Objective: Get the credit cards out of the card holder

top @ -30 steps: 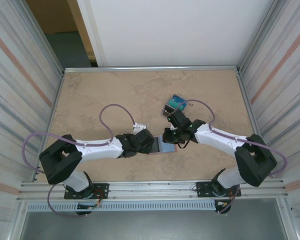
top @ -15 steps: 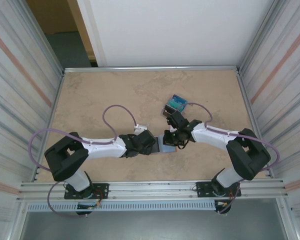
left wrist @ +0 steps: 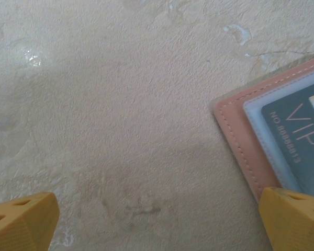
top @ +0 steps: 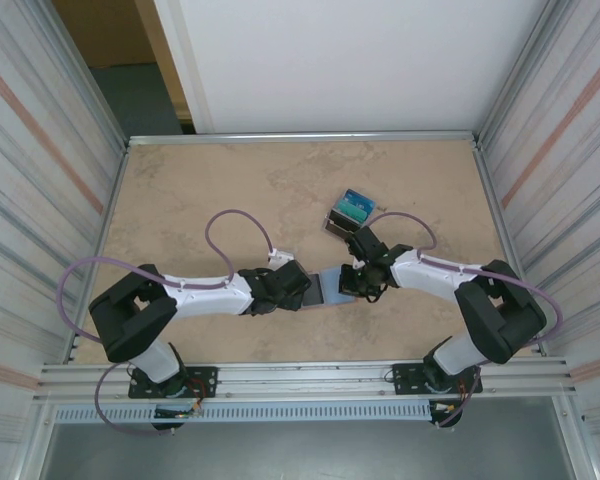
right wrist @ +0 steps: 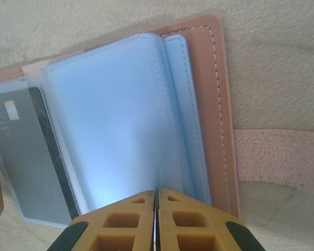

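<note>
left end effector (left wrist: pixel 157 219): spread wide | card holder (left wrist: pixel 235 130): corner at right | VIP card (left wrist: pixel 303 130): in its clear sleeve

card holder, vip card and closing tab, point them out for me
card holder (right wrist: pixel 214 94), right wrist view, on its pink stitched border
VIP card (right wrist: pixel 34 157), right wrist view, on its grey face
closing tab (right wrist: pixel 282 157), right wrist view, mid strap

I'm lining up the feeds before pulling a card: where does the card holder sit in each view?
Top external: card holder lies just below the centre of the table.
Left wrist: card holder, stitched pink corner at the right edge.
Right wrist: card holder open across the middle, clear sleeves up.
Shared landmark: the VIP credit card, right side in left wrist, left side in right wrist.
</note>
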Controlling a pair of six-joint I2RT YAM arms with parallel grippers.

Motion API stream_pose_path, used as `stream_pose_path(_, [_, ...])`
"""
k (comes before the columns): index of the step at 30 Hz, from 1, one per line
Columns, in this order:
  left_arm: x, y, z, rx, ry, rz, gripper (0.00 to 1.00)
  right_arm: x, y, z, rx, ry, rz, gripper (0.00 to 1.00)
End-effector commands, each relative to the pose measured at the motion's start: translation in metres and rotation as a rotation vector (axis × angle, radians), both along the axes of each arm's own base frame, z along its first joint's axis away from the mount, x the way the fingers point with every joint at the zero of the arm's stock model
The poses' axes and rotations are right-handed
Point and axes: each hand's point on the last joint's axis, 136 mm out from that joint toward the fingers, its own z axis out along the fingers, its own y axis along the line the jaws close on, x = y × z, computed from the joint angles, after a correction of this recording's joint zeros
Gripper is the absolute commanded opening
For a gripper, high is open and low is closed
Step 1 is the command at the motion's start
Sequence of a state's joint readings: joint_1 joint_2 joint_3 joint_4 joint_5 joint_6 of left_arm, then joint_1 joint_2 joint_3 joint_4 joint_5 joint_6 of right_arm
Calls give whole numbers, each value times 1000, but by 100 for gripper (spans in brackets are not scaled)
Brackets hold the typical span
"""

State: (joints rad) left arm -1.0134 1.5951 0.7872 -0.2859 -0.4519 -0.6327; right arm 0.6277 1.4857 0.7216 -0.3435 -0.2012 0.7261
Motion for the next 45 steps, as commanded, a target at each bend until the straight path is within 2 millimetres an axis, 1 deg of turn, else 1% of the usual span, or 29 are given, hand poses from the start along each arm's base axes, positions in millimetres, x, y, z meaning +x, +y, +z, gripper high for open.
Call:
stream_pose_path(1, [5, 4, 12, -3, -20, 18, 99, 3, -5, 10, 0, -31, -30, 11])
stream_pose_path(6, [5, 1, 20, -45, -33, 17, 99, 7, 7, 35, 51, -98, 8, 14])
stream_pose_path(9, [6, -2, 25, -77, -38, 12, 99, 8, 16, 47, 77, -122, 32, 16])
stream_pose_path(11, [7, -6, 28, -99, -42, 6, 99, 8, 22, 52, 97, -125, 46, 17])
stream_pose_path(15, [9, -12, 29, -132, -35, -2, 99, 6, 38, 54, 128, -110, 80, 20])
stream_pose_path(18, [11, -13, 23, -137, -23, 0, 99, 5, 48, 50, 129, -99, 106, 21])
stream_pose_path(24, [9, -19, 10, -138, 14, -25, 99, 7, 61, 38, 134, -57, 129, 21])
stream_pose_path(30, [8, -16, 0, -119, 35, -19, 99, 9, 67, 27, 131, -25, 137, 20])
stream_pose_path(36, [6, -11, -6, -98, 49, -10, 99, 8, 66, 16, 122, 5, 135, 20])
stream_pose_path(45, [4, -8, -10, -76, 63, -11, 99, 9, 61, 7, 125, 30, 114, 19])
